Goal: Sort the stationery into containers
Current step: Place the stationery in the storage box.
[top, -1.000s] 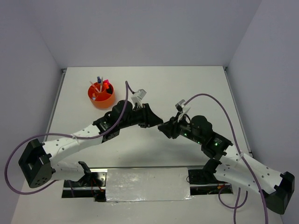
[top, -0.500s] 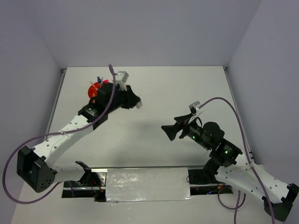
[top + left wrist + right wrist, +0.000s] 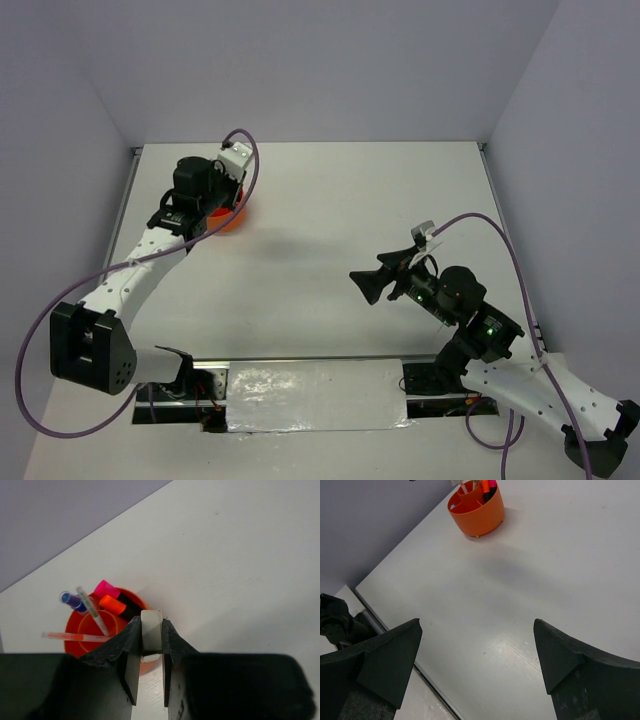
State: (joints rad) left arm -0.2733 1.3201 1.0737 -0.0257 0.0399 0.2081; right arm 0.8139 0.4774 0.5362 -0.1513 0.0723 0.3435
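The orange container cup (image 3: 75,630) stands at the table's back left, seen in the top view as an orange rim (image 3: 234,219) under my left arm. In it stand a pink highlighter (image 3: 105,588), an orange highlighter (image 3: 111,603), a blue marker (image 3: 70,599), a grey pencil (image 3: 92,611) and a thin orange pen (image 3: 75,636). My left gripper (image 3: 150,621) is shut on a white eraser (image 3: 151,632), just above the cup's right rim. My right gripper (image 3: 477,625) hangs wide open and holds nothing, over bare table right of centre (image 3: 365,282). The cup (image 3: 477,512) lies far ahead of it.
White walls close the table at the back and both sides. A metal rail (image 3: 380,627) runs along the table's left edge. A shiny plate (image 3: 315,395) lies between the arm bases at the near edge.
The two grippers met at the table's middle. The right one opened and drew back to the right. The left arm swung back-left with the eraser to above the cup.
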